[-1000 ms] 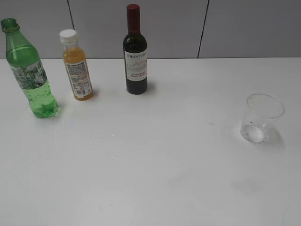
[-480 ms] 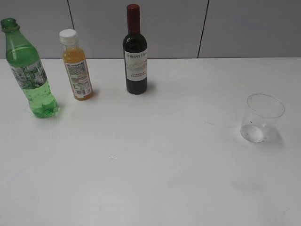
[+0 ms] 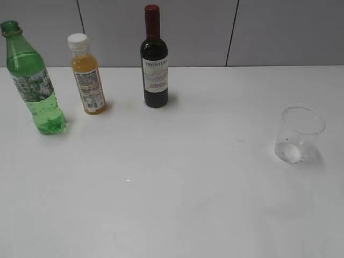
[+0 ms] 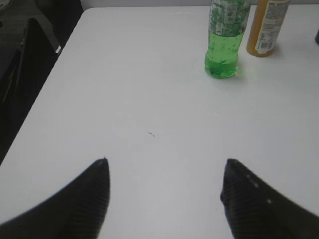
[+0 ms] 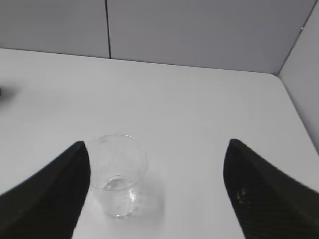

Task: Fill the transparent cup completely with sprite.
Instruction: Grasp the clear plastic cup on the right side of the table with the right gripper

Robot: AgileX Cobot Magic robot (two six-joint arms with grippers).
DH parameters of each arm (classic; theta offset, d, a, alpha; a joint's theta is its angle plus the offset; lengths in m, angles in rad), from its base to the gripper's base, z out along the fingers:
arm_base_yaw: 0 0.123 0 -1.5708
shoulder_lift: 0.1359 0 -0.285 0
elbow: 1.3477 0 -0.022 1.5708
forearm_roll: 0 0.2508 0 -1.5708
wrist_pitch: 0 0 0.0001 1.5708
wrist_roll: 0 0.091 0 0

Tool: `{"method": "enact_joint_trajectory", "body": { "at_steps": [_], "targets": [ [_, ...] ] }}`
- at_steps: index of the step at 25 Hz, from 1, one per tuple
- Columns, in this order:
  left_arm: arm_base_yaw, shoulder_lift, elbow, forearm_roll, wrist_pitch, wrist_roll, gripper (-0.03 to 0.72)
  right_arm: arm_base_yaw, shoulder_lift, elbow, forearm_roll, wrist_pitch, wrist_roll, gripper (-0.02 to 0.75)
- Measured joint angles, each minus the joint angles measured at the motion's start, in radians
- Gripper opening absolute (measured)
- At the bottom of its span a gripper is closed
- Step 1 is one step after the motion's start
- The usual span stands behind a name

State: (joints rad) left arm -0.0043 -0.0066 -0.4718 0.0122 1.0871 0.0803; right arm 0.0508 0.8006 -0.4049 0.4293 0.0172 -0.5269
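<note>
On the table (image 3: 177, 204), sprite (image 3: 33, 80) stands far left, uncapped; the transparent cup (image 3: 298, 134) sits empty, far right. Left tool (image 4: 164, 199) and right tool (image 5: 154, 189) spread. Grip mid-body, level, before lifting.

Three bottles (image 3: 155, 56), one transparent cup (image 3: 299, 134), two grippers (image 4: 164, 196).

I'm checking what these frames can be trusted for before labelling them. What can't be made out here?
- Green bottle: left wrist view cuts off its top at the upper edge; neck shows only in the exterior view.
- Orange juice bottle: likewise cropped there.
- Wine bottle: small label print unreadable, too small.
- Transparent cup: whether any liquid sits in it; clear walls give no line.
- Both arms: outside the exterior view.
</note>
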Motion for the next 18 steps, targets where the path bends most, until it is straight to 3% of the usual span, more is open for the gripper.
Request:
{"method": "enact_joint_trajectory", "body": {
  "at_steps": [5,8,12,18],
  "targets": [
    [0.0,0.0,0.0,0.0,0.0,0.0,0.543,0.176,0.185,0.002,0.004,-0.21,0.023,0.631],
    [0.0,0.0,0.0,0.0,0.0,0.0,0.543,0.235,0.286,0.011,0.004,-0.318,0.092,0.629],
    [0.0,0.0,0.0,0.0,0.0,0.0,0.543,0.275,0.379,0.064,-0.001,-0.477,0.175,0.624],
    [0.0,0.0,0.0,0.001,0.0,0.0,0.543,0.28,0.436,0.19,-0.113,-0.665,0.352,0.624]
  ]
}}
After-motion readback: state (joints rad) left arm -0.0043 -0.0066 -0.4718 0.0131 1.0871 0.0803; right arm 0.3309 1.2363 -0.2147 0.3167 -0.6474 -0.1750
